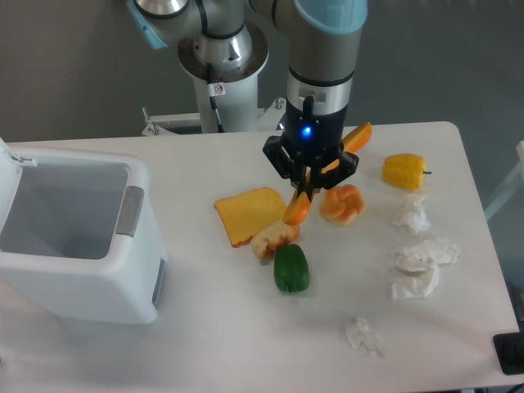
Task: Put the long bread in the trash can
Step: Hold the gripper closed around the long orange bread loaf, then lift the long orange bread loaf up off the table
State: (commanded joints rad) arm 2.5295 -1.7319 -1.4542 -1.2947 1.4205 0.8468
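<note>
Claw (309, 182) clamped on long bread (296, 210), loaf tilted steeply: lower end just below claw, upper end (358, 135) poking out behind claw to right. Toast slice (248, 214) on counter (246, 327) just left of claw, knotted bun (342, 204) just right, green pepper (291, 268) below. Trash can (74, 237) far left, lid open.

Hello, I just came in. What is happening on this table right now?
The robot arm's gripper is shut on the long bread, which hangs tilted between the fingers: one end sticks out up and to the right, the other points down over the table. The trash can stands open at the left and looks empty, so the bread is not in it yet. A toast slice, a bun, a green pepper and a yellow pepper lie around.
</note>
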